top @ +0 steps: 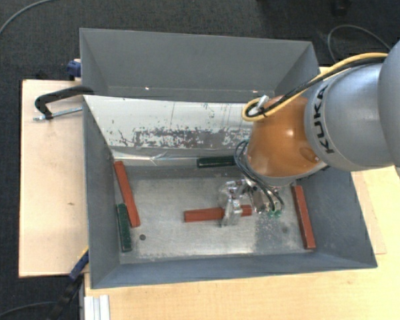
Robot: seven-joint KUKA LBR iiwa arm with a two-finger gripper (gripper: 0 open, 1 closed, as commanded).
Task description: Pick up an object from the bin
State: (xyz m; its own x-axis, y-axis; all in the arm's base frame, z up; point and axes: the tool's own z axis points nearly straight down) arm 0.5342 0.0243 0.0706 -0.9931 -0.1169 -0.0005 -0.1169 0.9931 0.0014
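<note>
My gripper (232,209) is down at the bin floor, right of centre, with its metal fingers either side of the right end of a flat red-brown bar (203,215). The bar lies level, pointing left from the fingers. Whether the fingers press on it cannot be made out. A short dark green bar (215,161) lies just behind the gripper near the back wall.
A long red-brown bar (127,193) and a dark green bar (124,227) lie along the left wall. Another red-brown bar (304,216) leans along the right wall. A small dark dot (142,239) sits on the floor at front left.
</note>
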